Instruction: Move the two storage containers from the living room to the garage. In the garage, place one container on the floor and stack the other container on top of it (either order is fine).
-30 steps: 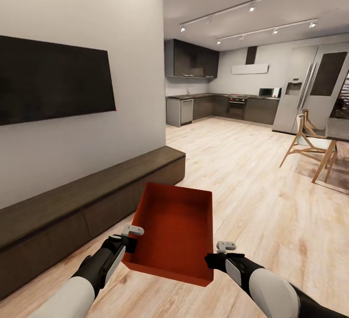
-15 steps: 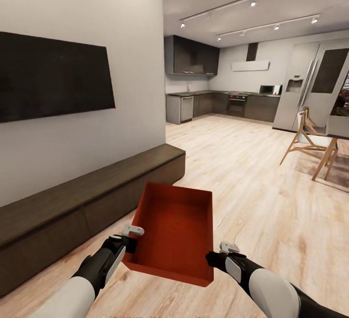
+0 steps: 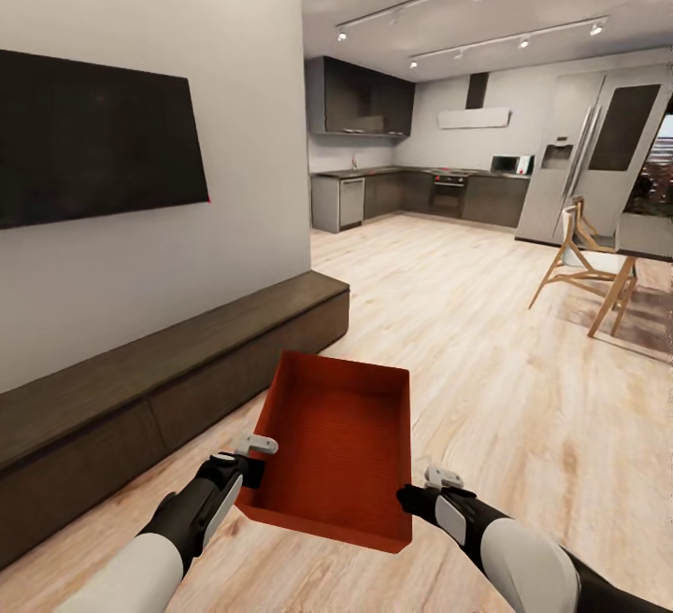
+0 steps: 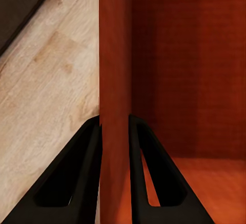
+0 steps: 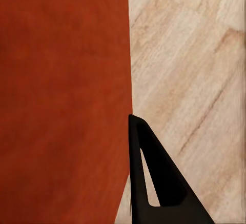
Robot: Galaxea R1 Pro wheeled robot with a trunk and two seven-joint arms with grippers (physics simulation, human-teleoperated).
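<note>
Left gripper [image 4: 115, 131] pinches storage container [image 3: 336, 445] wall; right gripper [image 3: 422, 491] at opposite wall — grip cannot be judged. Container carried above living-room plank floor [image 3: 486, 351], beside low cabinet [image 3: 140, 389] — garage, second container, stacking all remain.

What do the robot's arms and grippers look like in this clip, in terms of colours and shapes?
Both arms have glossy white rounded forearm shells that pass into black wrist sections. The left gripper and right gripper each carry a small light-grey block on top. In the wrist views the fingers are matte black, tapered triangular frames with a hollow cut-out. No cables or markings are visible.
</note>
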